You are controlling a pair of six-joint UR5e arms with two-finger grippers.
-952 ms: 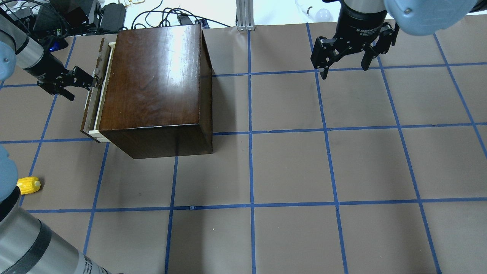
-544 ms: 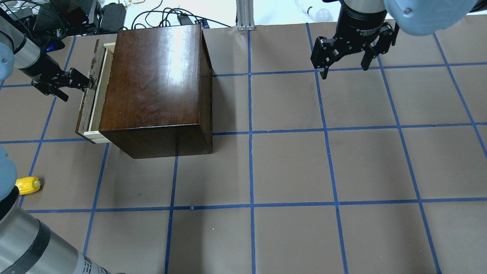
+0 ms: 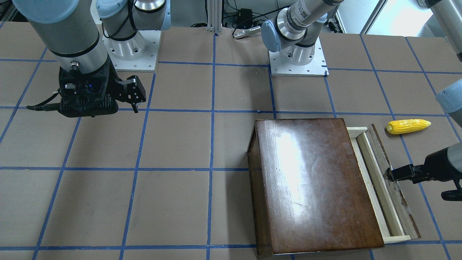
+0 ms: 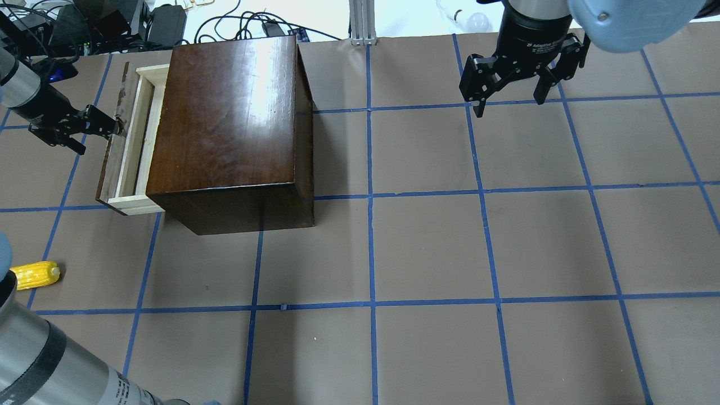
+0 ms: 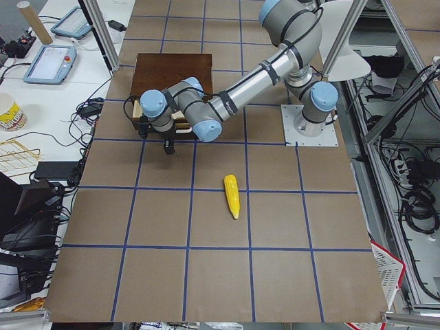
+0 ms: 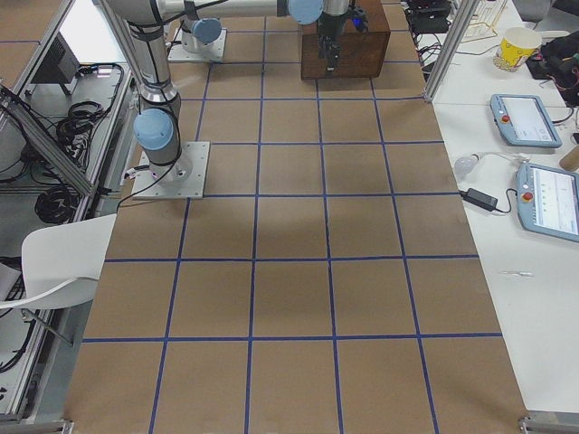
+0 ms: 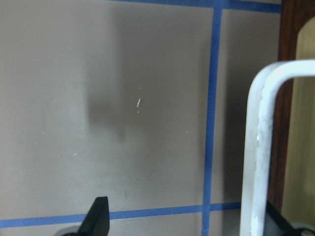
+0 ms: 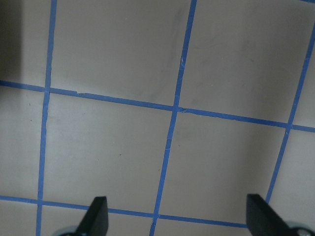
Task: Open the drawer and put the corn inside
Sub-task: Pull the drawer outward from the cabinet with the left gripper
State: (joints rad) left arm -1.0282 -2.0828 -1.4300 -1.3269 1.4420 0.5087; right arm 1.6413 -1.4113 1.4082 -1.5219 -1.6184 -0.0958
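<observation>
The dark-brown cabinet [image 4: 225, 124] stands at the far left of the table. Its drawer [image 4: 128, 140] of pale wood is pulled partly out to the left, with the scuffed dark front panel [image 4: 108, 157] outermost. My left gripper [image 4: 100, 139] is open, and one finger [image 4: 109, 125] rests at the white handle [image 7: 258, 147] on the drawer front. The yellow corn [image 4: 35, 275] lies on the table near the left edge, well apart from the drawer; it also shows in the front view [image 3: 408, 126]. My right gripper [image 4: 509, 107] is open and empty, hanging over the far right of the table.
Brown paper with blue tape squares covers the table [image 4: 427, 247]. Cables and black equipment [image 4: 112, 25] lie past the far edge behind the cabinet. My left arm's forearm [image 4: 45, 365] crosses the near left corner, close to the corn.
My left gripper has moved left, and the drawer has slid further out of the cabinet with it. The corn and my right gripper have not moved.
</observation>
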